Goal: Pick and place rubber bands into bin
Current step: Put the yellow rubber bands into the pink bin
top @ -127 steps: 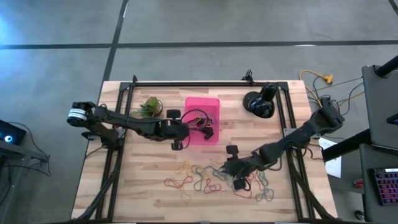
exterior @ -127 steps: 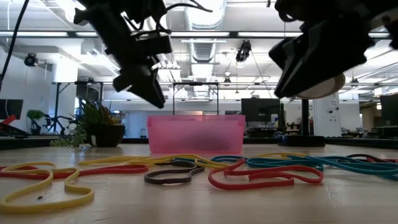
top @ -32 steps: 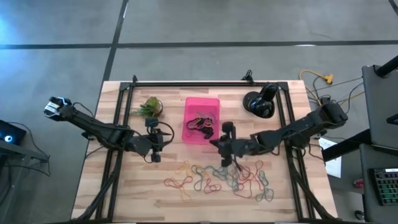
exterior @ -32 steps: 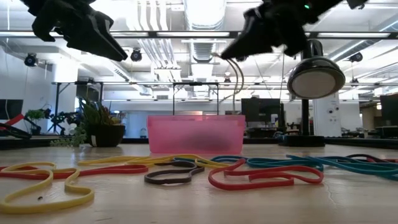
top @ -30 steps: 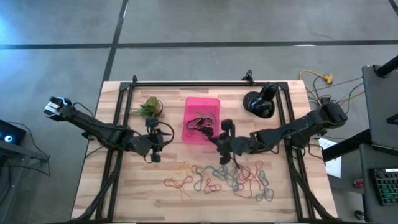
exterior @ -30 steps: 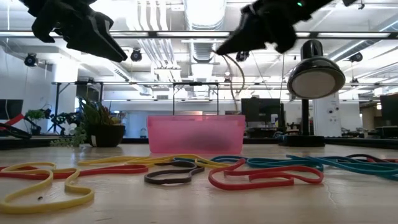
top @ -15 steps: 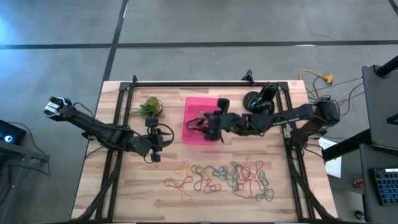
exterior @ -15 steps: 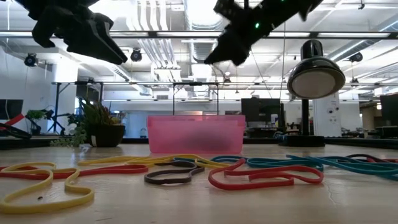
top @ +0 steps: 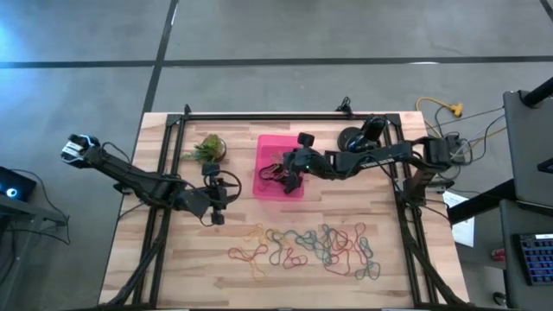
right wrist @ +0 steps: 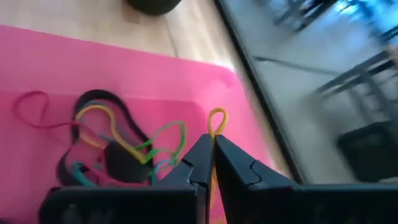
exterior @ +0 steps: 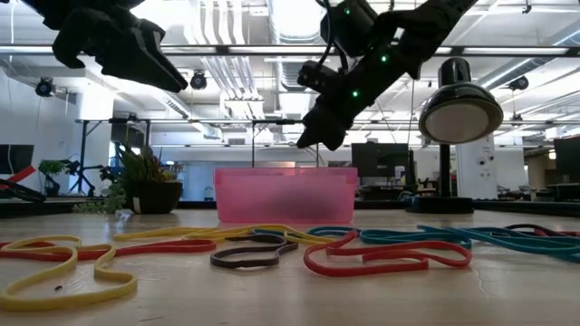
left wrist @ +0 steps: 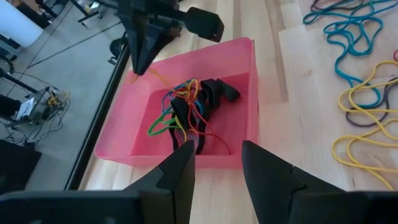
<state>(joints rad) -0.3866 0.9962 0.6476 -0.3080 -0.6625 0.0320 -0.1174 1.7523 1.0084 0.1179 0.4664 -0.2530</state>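
The table [top: 173,268] is carrying a pink see-through bin [top: 296,192] holding a tangle of rubber bands [left wrist: 186,112] (red, green, black, orange). The right gripper [right wrist: 211,146] is pinching a yellow band [right wrist: 216,118] above it. The left gripper [left wrist: 214,165], jaws parted and empty, is waiting nearby.

wooden table [top: 173,259], pink bin [top: 296,194], loose rubber bands [top: 302,246], plant [top: 207,149]

Tangled rubber bands [left wrist: 186,109] inside pink bin [left wrist: 245,59]
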